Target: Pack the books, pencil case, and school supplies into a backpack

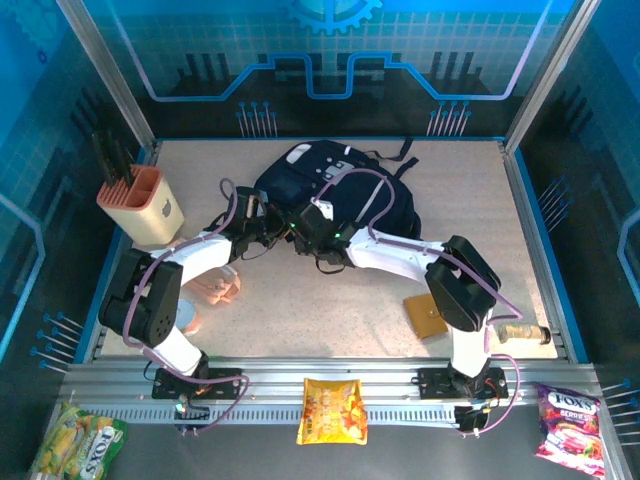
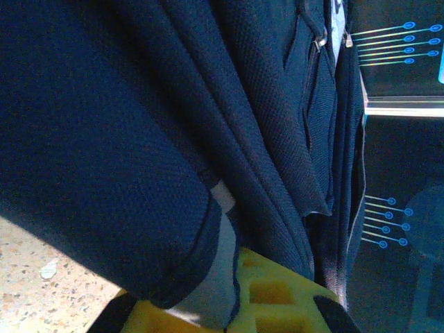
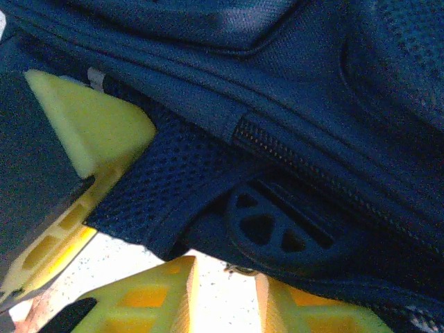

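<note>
Top external view: I reach both arms inward over the speckled beige tabletop (image 1: 330,320), and both sets of jaws meet at the near edge of the backpack (image 1: 340,190). It lies just beyond them, navy with grey patches, its straps trailing toward the far wall.

My left jaws are closed. A fold of the backpack (image 2: 104,139) with a pale trim edge runs down between my yellow fingers (image 2: 277,295), so I hold the bag there. Below that fold, a patch of tabletop (image 2: 35,291) shows.

My right jaws stand narrow. One yellow finger (image 3: 90,118) presses against the bag's mesh (image 3: 312,83), and a mesh corner lies ahead of my fingertips beside a dark round plastic fitting (image 3: 270,232). I do not pinch it. Bright tabletop (image 3: 222,291) shows under them.

Well back from my right jaws, toward my right base, a tan square piece (image 1: 427,316) lies flat. Well to the left of my left jaws stands a peach-and-cream holder (image 1: 145,205) with black tools. Behind both jaws, a yellow snack bag (image 1: 333,410) rests on the aluminium rail (image 1: 380,385) between my bases, and a pink bag (image 1: 570,428) lies past the right corner.

Blue panels with circuit-line graphics (image 1: 330,60) and aluminium posts enclose the tabletop.
</note>
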`<state>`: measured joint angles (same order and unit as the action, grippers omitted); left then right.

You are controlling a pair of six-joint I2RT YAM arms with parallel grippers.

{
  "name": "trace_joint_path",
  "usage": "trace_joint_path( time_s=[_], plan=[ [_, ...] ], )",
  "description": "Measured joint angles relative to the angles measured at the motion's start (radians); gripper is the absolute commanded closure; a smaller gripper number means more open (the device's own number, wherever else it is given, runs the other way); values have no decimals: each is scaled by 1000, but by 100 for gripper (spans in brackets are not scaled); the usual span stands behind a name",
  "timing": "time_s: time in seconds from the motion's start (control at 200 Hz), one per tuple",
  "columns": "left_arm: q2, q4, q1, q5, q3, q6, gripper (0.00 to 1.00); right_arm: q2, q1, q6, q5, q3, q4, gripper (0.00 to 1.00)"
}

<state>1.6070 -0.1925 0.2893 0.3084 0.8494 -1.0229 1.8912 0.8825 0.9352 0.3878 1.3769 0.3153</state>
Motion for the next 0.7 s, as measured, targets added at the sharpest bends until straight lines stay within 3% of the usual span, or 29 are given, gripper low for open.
trace_joint_path(
  time_s=[0.39, 0.7],
  plan=[
    [0, -7, 0, 7, 0, 0, 100, 51, 1, 23, 75, 100, 137, 82],
    [0, -3, 7, 11, 0, 1, 100, 44, 8, 32, 113, 78, 142, 84]
  ],
)
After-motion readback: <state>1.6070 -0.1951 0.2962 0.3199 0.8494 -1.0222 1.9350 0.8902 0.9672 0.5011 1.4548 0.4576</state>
